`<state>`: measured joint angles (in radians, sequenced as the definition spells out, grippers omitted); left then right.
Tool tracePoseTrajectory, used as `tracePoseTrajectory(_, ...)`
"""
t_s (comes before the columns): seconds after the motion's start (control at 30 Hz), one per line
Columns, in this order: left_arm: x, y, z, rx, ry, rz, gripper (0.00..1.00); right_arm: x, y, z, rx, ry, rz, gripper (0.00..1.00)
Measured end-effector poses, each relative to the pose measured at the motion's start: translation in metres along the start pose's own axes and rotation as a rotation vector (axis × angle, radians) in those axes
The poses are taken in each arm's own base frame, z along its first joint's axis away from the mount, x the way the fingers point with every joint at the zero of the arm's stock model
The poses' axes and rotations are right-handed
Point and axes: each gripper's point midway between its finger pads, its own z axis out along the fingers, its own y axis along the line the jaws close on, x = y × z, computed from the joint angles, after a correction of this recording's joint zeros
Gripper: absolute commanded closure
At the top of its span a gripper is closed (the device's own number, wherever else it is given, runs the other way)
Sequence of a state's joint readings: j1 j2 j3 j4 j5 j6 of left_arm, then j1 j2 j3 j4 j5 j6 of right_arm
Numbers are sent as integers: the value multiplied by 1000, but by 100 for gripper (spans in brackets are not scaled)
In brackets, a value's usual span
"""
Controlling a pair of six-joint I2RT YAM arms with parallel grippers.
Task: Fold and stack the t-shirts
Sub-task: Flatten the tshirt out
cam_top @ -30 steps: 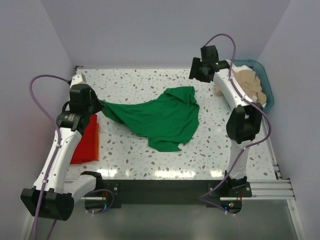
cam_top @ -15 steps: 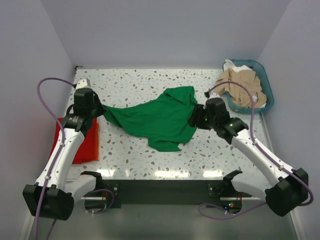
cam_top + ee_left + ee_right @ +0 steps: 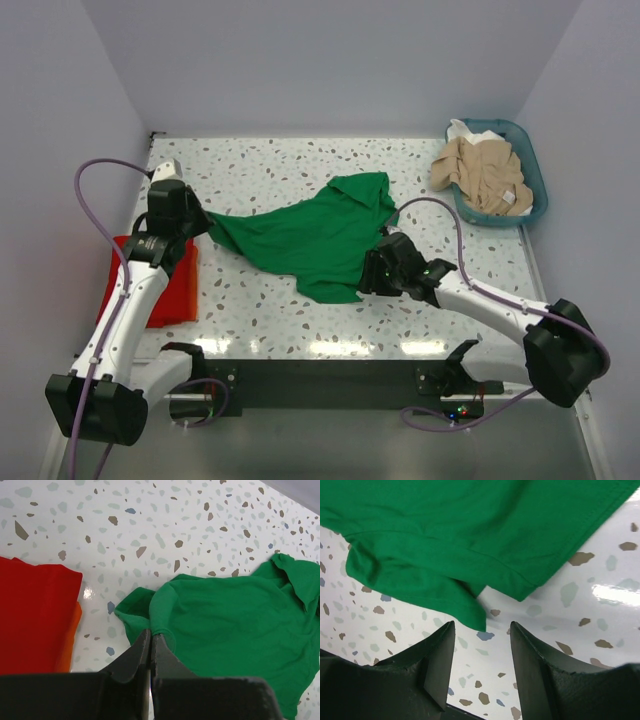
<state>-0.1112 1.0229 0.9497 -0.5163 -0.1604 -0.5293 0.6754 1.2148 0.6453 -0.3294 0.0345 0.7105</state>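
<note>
A bright green t-shirt [image 3: 310, 238] lies crumpled and spread across the middle of the speckled table. My left gripper [image 3: 151, 634] is shut on a fold at the shirt's left tip [image 3: 165, 625], pulling it toward the left side. My right gripper [image 3: 481, 625] is open, low over the table at the green shirt's near right hem [image 3: 470, 615], with a cloth corner just ahead of its fingertips and nothing between them. A folded red t-shirt [image 3: 172, 280] lies flat at the left edge. Beige t-shirts [image 3: 482, 172] are heaped in the basket.
A teal plastic basket [image 3: 533, 180] stands at the far right corner, with a bit of white cloth [image 3: 472, 133] at its back. A thin orange layer [image 3: 70, 645] shows under the red shirt. Grey walls close in the table on three sides.
My right arm swung from the far right by the basket down to the green shirt's near right hem, its jaws narrowing a little. My left gripper kept its grip and barely moved.
</note>
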Motion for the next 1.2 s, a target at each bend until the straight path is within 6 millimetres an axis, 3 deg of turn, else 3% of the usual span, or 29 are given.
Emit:
tracePoseTrajectory(0.3,0,0,0,1,-1,0,100,24,13,20,2,61,-49,48)
tracePoseTrajectory(0.67,5,2,2,-5,9,2,100,36,20,37,31,88,-95,51)
tracePoseTrajectory(0.77,5,2,3,-5,9,2,100,34,23,38,31,79,-99,59)
tracePoseTrajectory(0.93,12,5,5,-11,22,4,100,31,21,40,52,68,-109,91)
tracePoseTrajectory(1.0,16,7,6,-14,29,5,100,30,18,37,67,62,-111,100)
tracePoseTrajectory(1.07,18,7,6,-12,33,6,100,26,15,27,81,48,-114,100)
tracePoseTrajectory(1.2,16,5,1,6,22,2,100,-7,21,-22,68,-74,-111,100)
